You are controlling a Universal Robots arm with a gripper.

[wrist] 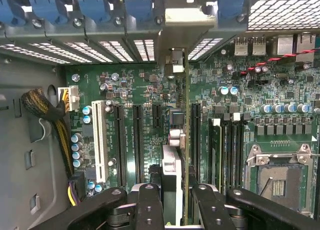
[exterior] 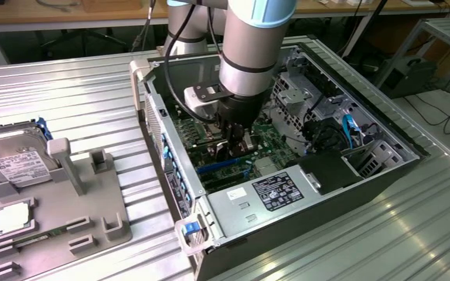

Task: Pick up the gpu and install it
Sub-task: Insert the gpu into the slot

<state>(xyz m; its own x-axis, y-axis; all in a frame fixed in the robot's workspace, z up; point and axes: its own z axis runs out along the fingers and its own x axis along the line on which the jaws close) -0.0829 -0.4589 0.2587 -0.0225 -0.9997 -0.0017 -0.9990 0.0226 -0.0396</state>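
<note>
The gpu [wrist: 171, 170] stands on edge between my fingers [wrist: 148, 202], a thin dark board seen edge-on. Its silvery end bracket [wrist: 186, 20] reaches to the case's rear slot openings. My gripper [wrist: 172, 197] is shut on the gpu and holds it over the green motherboard [wrist: 145, 90], among the black expansion slots [wrist: 138, 140]. I cannot tell whether its lower edge sits in a slot. In the exterior view my gripper [exterior: 233, 139] reaches down into the open computer case [exterior: 397, 146], with the gpu [exterior: 239, 153] just under it, close to the board.
A white slot [wrist: 99, 140], a yellow-black cable bundle [wrist: 50, 110], memory sticks [wrist: 216, 150] and the CPU socket [wrist: 280, 182] surround the card. The power supply [exterior: 276, 190] fills the case's near end. A hard drive [exterior: 18, 164] rests on the grey fixture [exterior: 61, 216] at the exterior view's left.
</note>
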